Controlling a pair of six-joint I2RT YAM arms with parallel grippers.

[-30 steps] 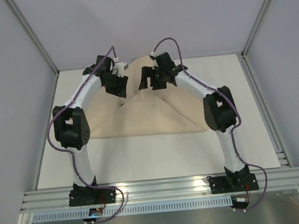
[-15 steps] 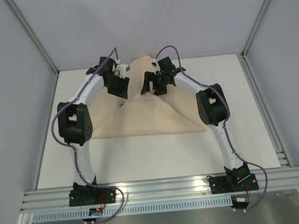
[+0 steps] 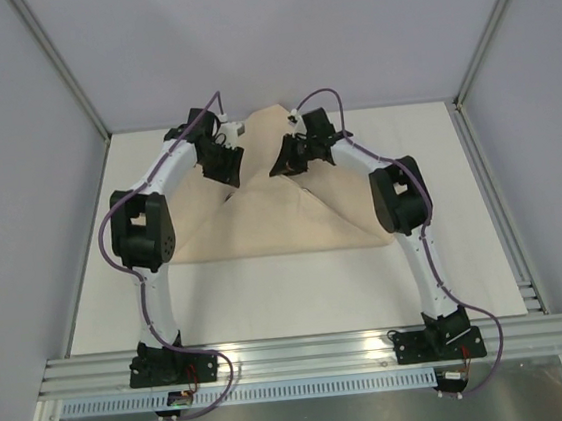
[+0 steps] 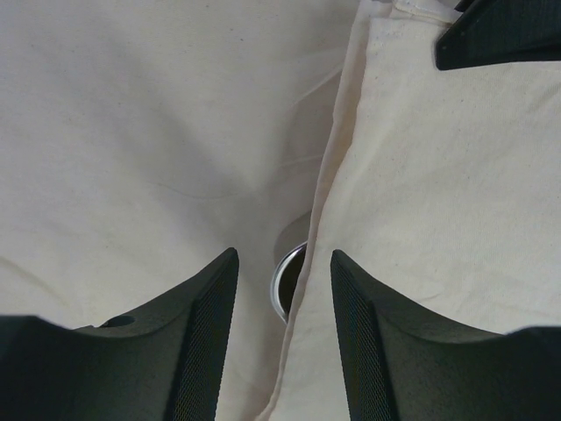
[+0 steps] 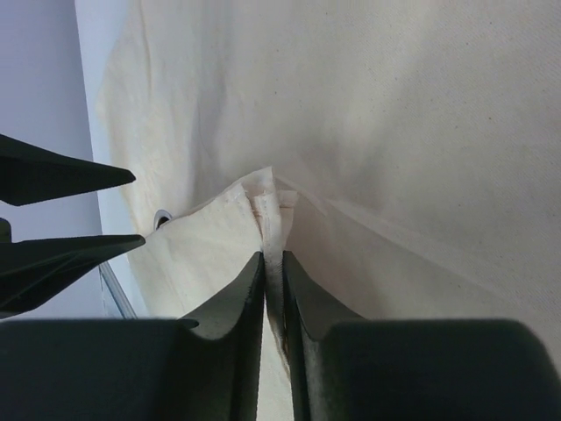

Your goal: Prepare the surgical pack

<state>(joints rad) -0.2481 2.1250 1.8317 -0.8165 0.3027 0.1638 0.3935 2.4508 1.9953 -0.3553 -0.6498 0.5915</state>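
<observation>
The surgical pack is a tan cloth bundle folded into a broad triangle at the back middle of the table. In the right wrist view my right gripper is shut on a folded hem corner of the cloth. My left gripper hovers open just over the cloth, and a flap's hem runs between its fingers. A shiny steel rim peeks out from under that hem; the rest of the metal piece is hidden. In the top view the two grippers face each other over the bundle's upper fold.
The white tabletop surrounds the cloth, with grey walls on three sides and an aluminium rail at the near edge. My right gripper's fingertip shows at the top right of the left wrist view.
My right gripper has moved slightly left and down to the cloth and gone from wide open to shut on the hem corner. The left gripper has barely moved and stays open.
</observation>
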